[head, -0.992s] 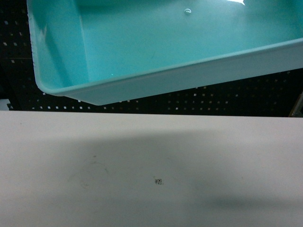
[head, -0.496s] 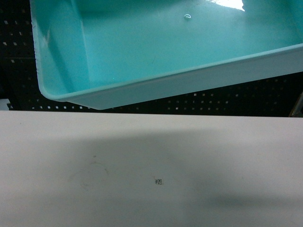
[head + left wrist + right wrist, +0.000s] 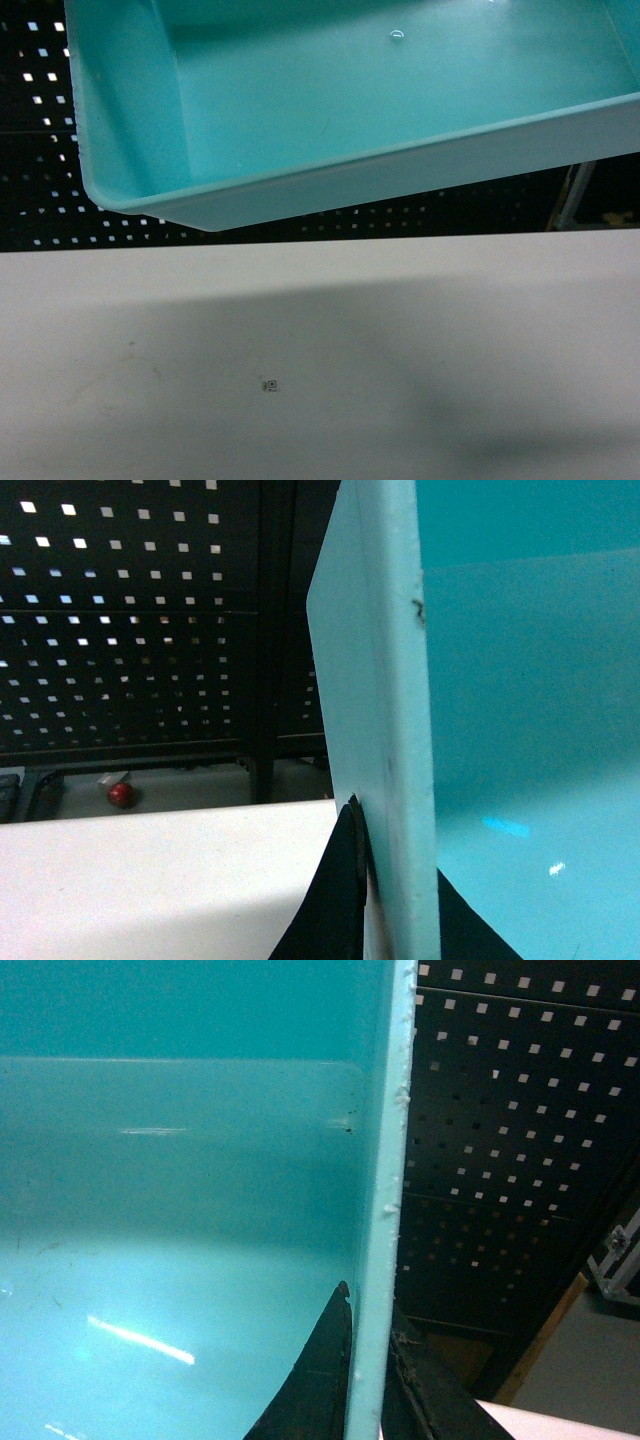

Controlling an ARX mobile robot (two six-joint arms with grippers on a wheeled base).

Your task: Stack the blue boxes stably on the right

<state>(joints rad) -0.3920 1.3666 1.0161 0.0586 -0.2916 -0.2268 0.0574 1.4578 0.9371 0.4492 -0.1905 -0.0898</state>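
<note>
Turquoise tub (image 3: 300,110) held aloft above white table (image 3: 400,340), left gripper (image 3: 385,900) and right gripper (image 3: 365,1380) each clamped on opposite walls.

From my head camera I see a pale, off-white desk (image 3: 480,330) filling the lower half of the view. A small square printed marker (image 3: 268,385) lies on it left of centre, with faint curved scuff marks (image 3: 125,365) farther left.
</note>
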